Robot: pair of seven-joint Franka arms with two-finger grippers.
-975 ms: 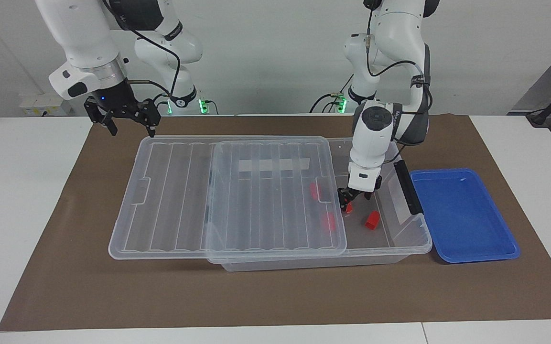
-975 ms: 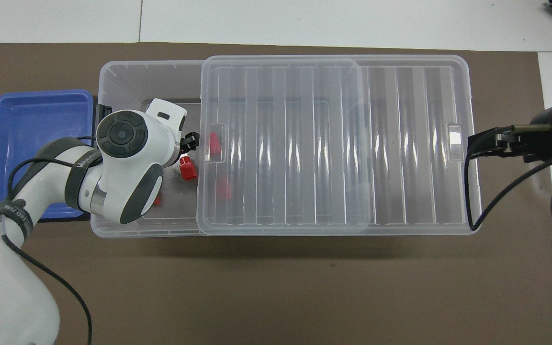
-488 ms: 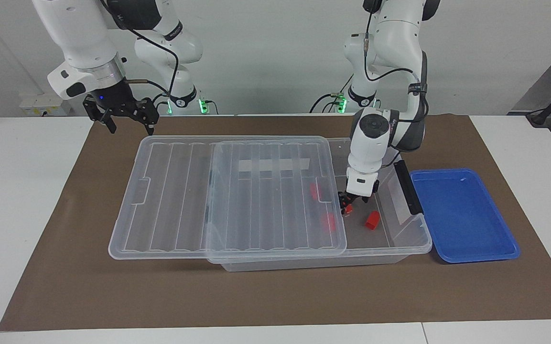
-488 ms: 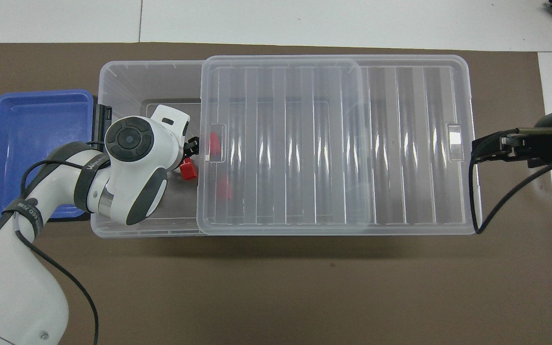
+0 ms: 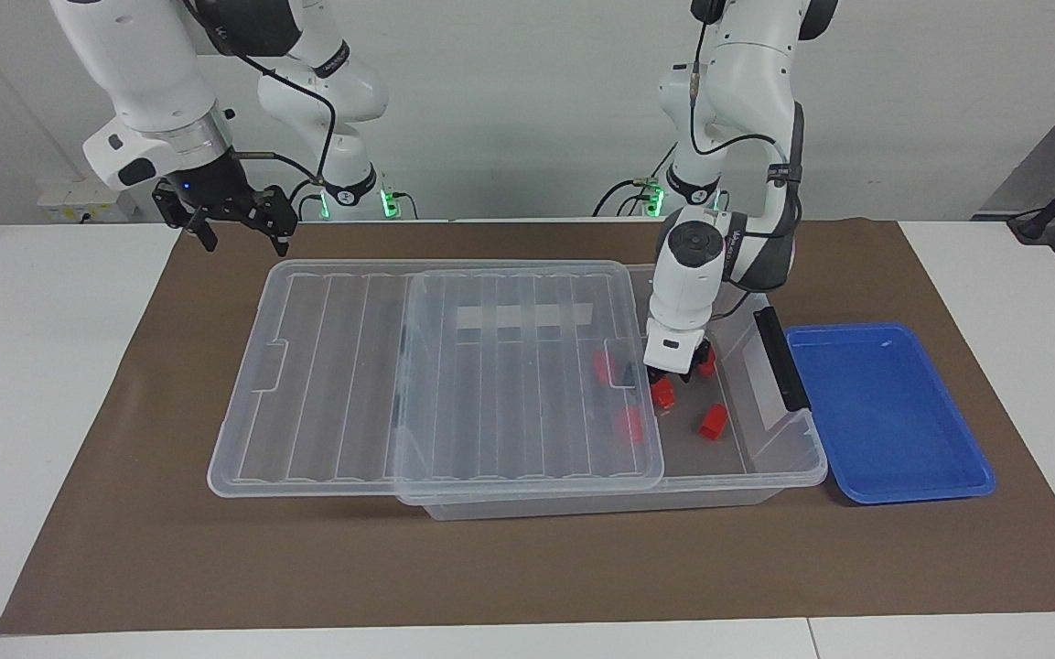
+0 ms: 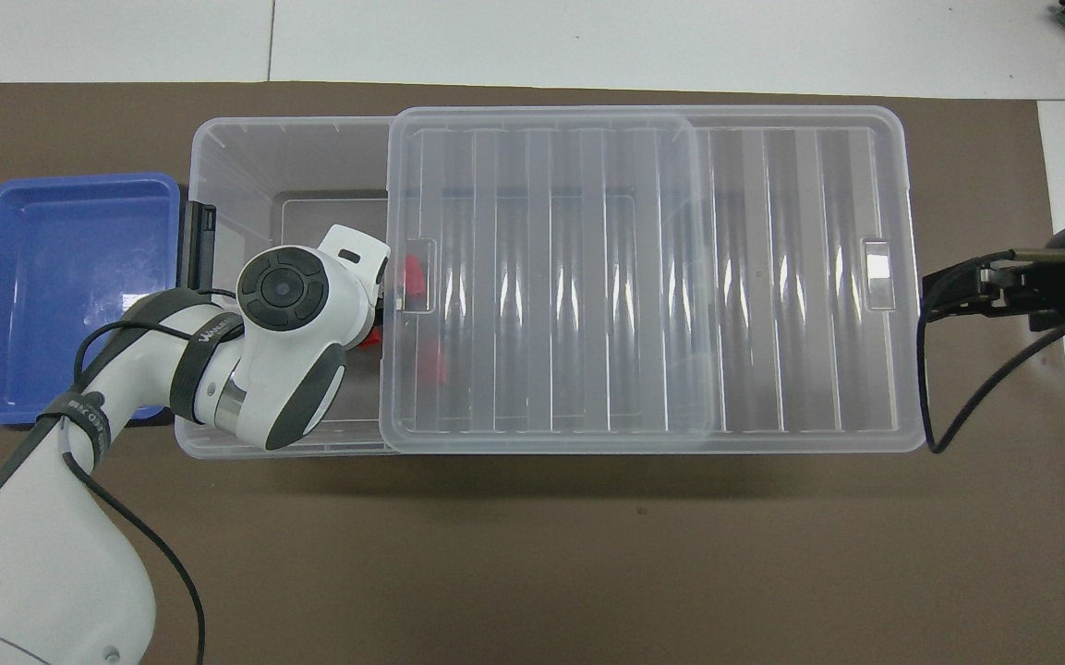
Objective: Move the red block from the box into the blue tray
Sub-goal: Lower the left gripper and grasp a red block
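The clear box [image 5: 802, 447] lies along the brown mat with its ribbed lid [image 5: 490, 384] slid toward the right arm's end, so the end next to the blue tray [image 5: 884, 412] is uncovered. My left gripper [image 5: 672, 377] reaches down into that opening and is open, fingers on either side of a red block [image 5: 663, 394] on the box floor. One red block [image 5: 712, 421] lies loose beside it, and another [image 5: 705, 364] sits next to the hand. Two more [image 5: 600, 364] show through the lid. The tray holds nothing. My right gripper [image 5: 243, 245] hangs open and holds nothing, over the mat off the lid's corner.
A black latch [image 5: 779, 357] stands on the box end that touches the tray [image 6: 70, 286]. In the overhead view the left arm's wrist [image 6: 287, 291] covers most of the opening. The lid [image 6: 643, 277] overhangs the box at the right arm's end. White table borders the mat.
My left hand has shifted a little toward the lid's edge, uncovering a block beside it. My right gripper has drawn back from the lid toward its own end of the table.
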